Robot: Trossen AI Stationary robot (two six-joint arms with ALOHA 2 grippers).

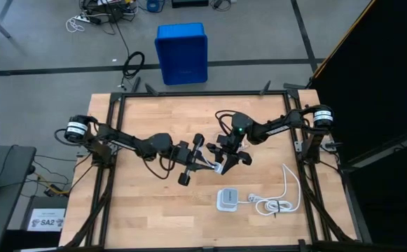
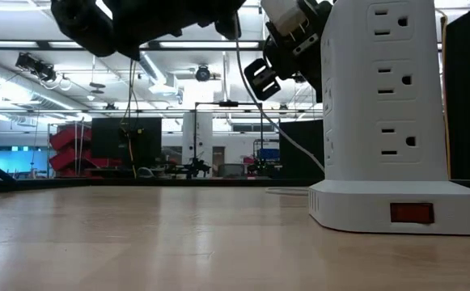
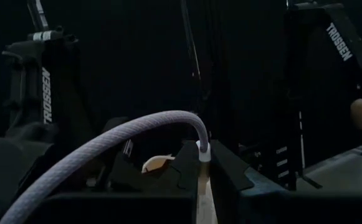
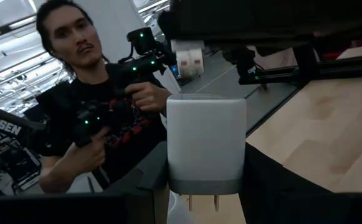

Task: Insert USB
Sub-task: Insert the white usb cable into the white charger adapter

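High view: wooden surface (image 1: 154,210) filling the middle of the frame, blue bin (image 1: 181,53) on the floor above it at top centre. Two dark arms meeting near the centre. Left hand (image 1: 191,161) just left of centre, clamped on the plug end of the USB (image 1: 212,166), whose short white run crosses to the right hand (image 1: 228,159), the two hands close together above the surface. In the left wrist view, braided white cable (image 3: 106,144) arching from lower left to its plug, pinched between the dark fingers (image 3: 227,168) at bottom centre. In the right wrist view, right hand closed on a white charger block (image 4: 205,142), two prongs showing beneath it; a person in a black shirt (image 4: 106,112) at upper left, holding controller handles. White power tower (image 1: 226,199) standing lower right of centre, its bundled cord (image 1: 277,203) beside it at the right; in the low view, the tower (image 2: 384,121) filling the right side.
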